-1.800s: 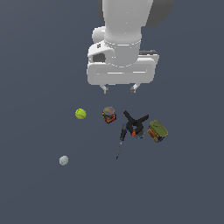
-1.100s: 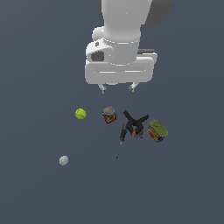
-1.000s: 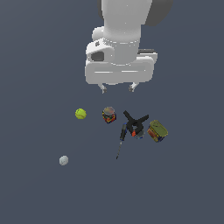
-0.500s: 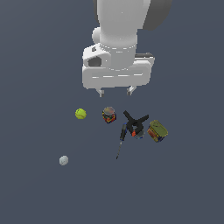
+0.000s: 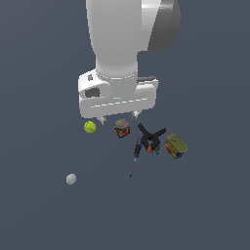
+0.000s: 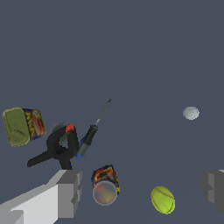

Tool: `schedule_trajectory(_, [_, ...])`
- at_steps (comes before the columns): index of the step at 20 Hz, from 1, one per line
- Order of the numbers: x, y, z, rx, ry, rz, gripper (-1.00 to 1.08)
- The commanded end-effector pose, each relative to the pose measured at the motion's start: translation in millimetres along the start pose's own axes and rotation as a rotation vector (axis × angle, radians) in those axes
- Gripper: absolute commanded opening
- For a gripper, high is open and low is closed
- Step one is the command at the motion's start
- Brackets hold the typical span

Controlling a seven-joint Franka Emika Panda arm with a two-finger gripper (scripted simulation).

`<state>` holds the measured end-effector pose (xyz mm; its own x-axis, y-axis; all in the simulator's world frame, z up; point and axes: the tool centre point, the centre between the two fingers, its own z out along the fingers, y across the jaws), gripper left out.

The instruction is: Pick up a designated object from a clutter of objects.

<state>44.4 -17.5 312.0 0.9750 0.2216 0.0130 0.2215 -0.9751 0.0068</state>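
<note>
Smooth whitish ball [image 5: 71, 179], fuzzy yellow-green ball [image 5: 90, 127], 2 cylindrical cans [image 5: 121, 128]

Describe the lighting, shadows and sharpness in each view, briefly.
Exterior view: flat, even light on a dark blue-grey floor, no cast shadows under the whitish ball or the yellow-green ball; small items look coarse but not blurred. Wrist view: equally shadowless; the nearer can has a soft, smeared top, and the gripper fingers are cropped at the frame edge.
</note>
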Motion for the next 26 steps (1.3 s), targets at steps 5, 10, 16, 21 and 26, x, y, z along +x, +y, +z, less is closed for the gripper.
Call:
schedule_trajectory(5, [22, 39, 33, 0.006, -0.001, -0.104, 1.00])
schedule_trajectory(10, [36, 72, 62, 0.009, -0.002, -0.187, 1.00])
schedule_trajectory(16, [48, 111, 100, 0.011, -0.002, -0.286, 1.00])
schedule_trajectory(21, [53, 144, 135, 0.011, -0.003, -0.369, 1.00])
schedule_trajectory(26, [53, 177, 171, 0.011, -0.005, -0.453, 1.00])
